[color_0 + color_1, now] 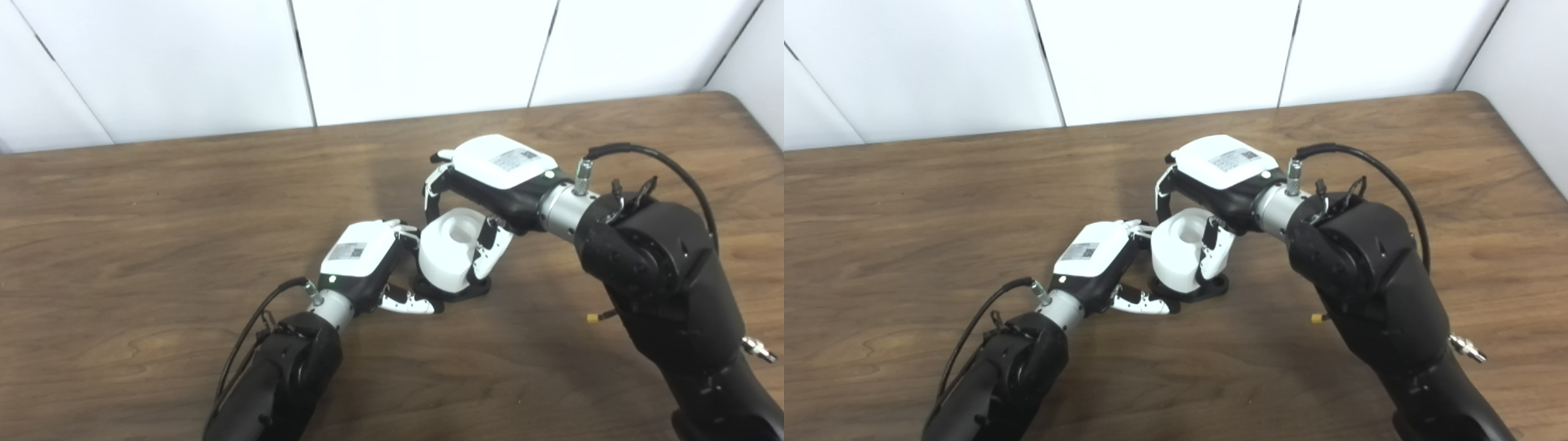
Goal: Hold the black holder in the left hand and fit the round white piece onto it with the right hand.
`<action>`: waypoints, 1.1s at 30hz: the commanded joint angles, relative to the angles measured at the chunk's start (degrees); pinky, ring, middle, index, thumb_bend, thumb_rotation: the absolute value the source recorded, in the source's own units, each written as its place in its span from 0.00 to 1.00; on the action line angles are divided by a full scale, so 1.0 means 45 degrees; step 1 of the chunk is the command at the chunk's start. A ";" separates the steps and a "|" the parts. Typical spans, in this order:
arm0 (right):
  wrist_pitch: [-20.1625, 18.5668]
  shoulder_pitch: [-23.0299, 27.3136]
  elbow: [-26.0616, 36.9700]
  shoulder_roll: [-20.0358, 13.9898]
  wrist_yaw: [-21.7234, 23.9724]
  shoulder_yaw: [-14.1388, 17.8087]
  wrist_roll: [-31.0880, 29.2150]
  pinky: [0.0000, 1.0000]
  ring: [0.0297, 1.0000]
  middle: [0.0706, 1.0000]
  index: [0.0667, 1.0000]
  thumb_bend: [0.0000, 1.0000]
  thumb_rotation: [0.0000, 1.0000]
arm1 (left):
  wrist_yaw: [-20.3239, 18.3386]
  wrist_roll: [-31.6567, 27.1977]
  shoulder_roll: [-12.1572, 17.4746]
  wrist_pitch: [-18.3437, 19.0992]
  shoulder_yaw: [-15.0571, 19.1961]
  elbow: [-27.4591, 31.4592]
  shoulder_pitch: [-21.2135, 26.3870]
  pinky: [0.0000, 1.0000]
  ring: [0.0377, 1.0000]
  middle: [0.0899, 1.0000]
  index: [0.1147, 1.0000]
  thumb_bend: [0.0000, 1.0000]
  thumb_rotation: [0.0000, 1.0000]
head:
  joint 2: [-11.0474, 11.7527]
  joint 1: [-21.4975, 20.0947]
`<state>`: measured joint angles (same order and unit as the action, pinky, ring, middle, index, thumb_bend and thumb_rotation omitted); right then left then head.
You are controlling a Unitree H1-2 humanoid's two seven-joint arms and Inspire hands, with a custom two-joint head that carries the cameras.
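Note:
The round white piece (pixel 450 251) is a short thick cylinder with a hollow in its top. It sits, slightly tilted, on the black holder (pixel 459 293), whose low base rests on the wooden table (pixel 153 214). My right hand (pixel 499 171) reaches over it from the right and is shut on the white piece, its fingers (pixel 433 193) behind it and its thumb (pixel 490 254) in front. My left hand (pixel 361 254) comes in from the lower left. Its fingers (pixel 405 231) press the left side and its thumb (pixel 411 304) lies along the holder's front base. Most of the holder is hidden.
White wall panels (pixel 416 55) stand behind the table's far edge. The table's rounded right corner (pixel 744 101) shows at the upper right. A black cable (pixel 667 162) loops above my right forearm.

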<state>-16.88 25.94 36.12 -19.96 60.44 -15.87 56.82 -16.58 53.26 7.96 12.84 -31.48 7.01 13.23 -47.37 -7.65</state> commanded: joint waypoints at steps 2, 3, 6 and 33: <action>0.0309 0.0253 0.0144 0.0004 -0.0461 0.0105 -0.0014 0.76 0.94 0.76 0.45 0.52 0.13 | -0.0543 0.0218 0.0288 0.0163 -0.0035 0.0093 -0.0087 0.92 0.90 0.79 0.42 0.52 0.06 | -0.0034 -0.0016; 0.0296 0.0239 0.0142 0.0021 -0.0430 0.0110 0.0000 0.76 0.94 0.76 0.45 0.52 0.13 | -0.0555 0.0209 0.0283 0.0172 -0.0031 0.0101 -0.0092 0.92 0.90 0.79 0.42 0.52 0.06 | -0.0034 -0.0016; 0.0250 0.0186 0.0126 0.0041 -0.0366 0.0126 -0.0010 0.77 0.95 0.77 0.45 0.52 0.13 | -0.0550 0.0202 0.0260 0.0185 -0.0020 0.0104 -0.0101 0.93 0.90 0.79 0.42 0.52 0.06 | -0.0044 -0.0003; 0.0719 -0.0356 -0.0061 0.0096 -0.0972 -0.0114 0.0097 0.76 0.94 0.78 0.45 0.52 0.13 | -0.0594 0.0298 0.0162 0.0294 -0.0043 0.0254 -0.0133 0.93 0.90 0.79 0.42 0.52 0.06 | -0.0134 0.0047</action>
<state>-15.04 24.06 35.68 -19.49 57.07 -16.12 56.89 -17.06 53.49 7.95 13.19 -31.49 7.69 13.03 -47.90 -7.38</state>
